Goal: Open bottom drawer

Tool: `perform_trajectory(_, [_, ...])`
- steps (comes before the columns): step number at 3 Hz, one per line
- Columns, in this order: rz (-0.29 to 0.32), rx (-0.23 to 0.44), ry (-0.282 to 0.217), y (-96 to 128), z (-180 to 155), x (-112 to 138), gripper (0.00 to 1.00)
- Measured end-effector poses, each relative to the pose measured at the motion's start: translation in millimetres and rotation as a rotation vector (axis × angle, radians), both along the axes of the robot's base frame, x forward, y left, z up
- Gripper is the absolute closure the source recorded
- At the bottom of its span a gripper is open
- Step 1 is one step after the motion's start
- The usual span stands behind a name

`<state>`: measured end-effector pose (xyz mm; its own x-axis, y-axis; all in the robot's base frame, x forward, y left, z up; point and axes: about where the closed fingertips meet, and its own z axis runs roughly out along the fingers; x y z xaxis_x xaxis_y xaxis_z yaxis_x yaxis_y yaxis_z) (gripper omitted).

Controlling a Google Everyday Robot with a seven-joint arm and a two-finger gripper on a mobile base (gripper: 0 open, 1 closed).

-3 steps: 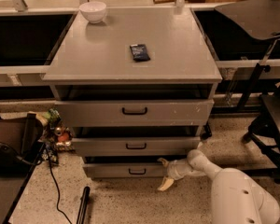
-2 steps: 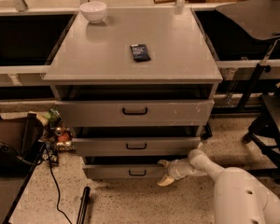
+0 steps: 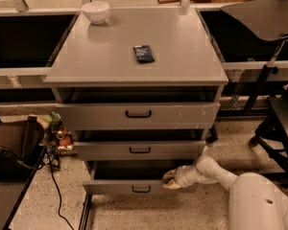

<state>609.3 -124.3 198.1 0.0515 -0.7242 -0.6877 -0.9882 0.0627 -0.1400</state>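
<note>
Down in the lower right corner, one white robot arm [image 3: 257, 202] reaches leftward across the speckled floor. Its pincer [image 3: 171, 178] sits right up against the top edge of the bottom drawer [image 3: 115, 187], toward that drawer's right end. Is it open or closed? Closed, the tip is clamped on the edge of the grey front.

The bottom drawer itself is low and centre in the frame. It has the narrowest front of the three, with one small black loop handle [image 3: 141, 189] in the middle and a dark gap showing behind its front.

Moving up, there are three grey drawers in all. The middle drawer [image 3: 101, 150] is above it and the wide top drawer [image 3: 96, 116] above that. Each has one black handle, and each has a dark slot over it.

At the left edge, one dark bag [image 3: 9, 147] lies on the floor. A black cable [image 3: 54, 188] trails down beside it, and some small clutter [image 3: 57, 134] is tucked against the cabinet. At the right edge, one black chair [image 3: 283, 116].

Further back, the grey tabletop [image 3: 105, 56] carries two things, well apart. One dark packet [image 3: 144, 53] lies near the centre, and one white bowl [image 3: 96, 11] stands upright at the far left corner.
</note>
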Motion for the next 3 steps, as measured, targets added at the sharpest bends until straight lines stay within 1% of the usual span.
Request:
perform_trajectory(1, [0.013, 0.019, 0.025, 4.7, -5.2, -6.1, 1.00])
perform_trajectory(2, [0.013, 0.019, 0.025, 4.8, -5.2, -6.1, 0.81])
perform_trajectory(3, [0.013, 0.019, 0.025, 4.8, -5.2, -6.1, 0.34])
